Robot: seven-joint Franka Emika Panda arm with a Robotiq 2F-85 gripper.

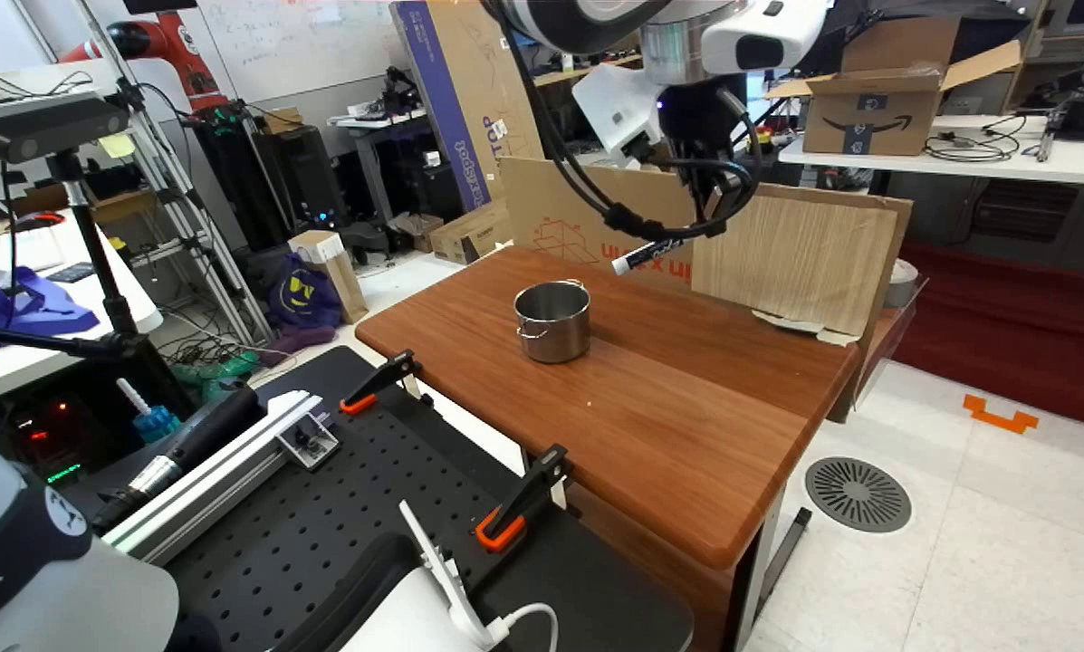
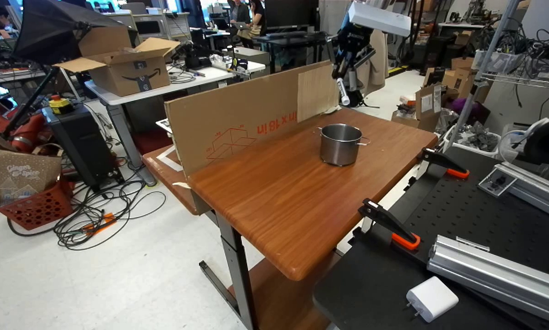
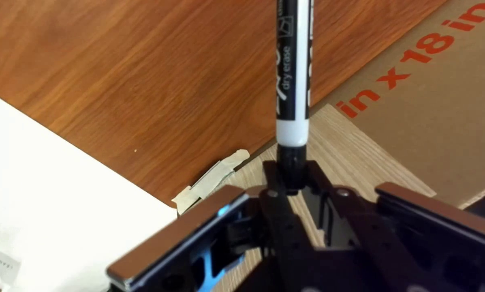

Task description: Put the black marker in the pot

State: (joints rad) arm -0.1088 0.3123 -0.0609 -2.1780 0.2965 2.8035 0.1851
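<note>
The pot is grey metal with small side handles. It stands upright on the wooden table and shows in both exterior views; it is out of the wrist view. The black marker with white bands is in the air beyond the pot, apart from it and higher than its rim. It is tilted, its white end slanting down. In the wrist view my gripper is shut on the black capped end of the marker, which sticks out forward between the fingertips. The inside bottom of the pot is hidden.
A cardboard panel stands upright along the table's far edge, close to my gripper, with torn tape at its foot. Two black and orange clamps sit at the near edge by the black perforated board.
</note>
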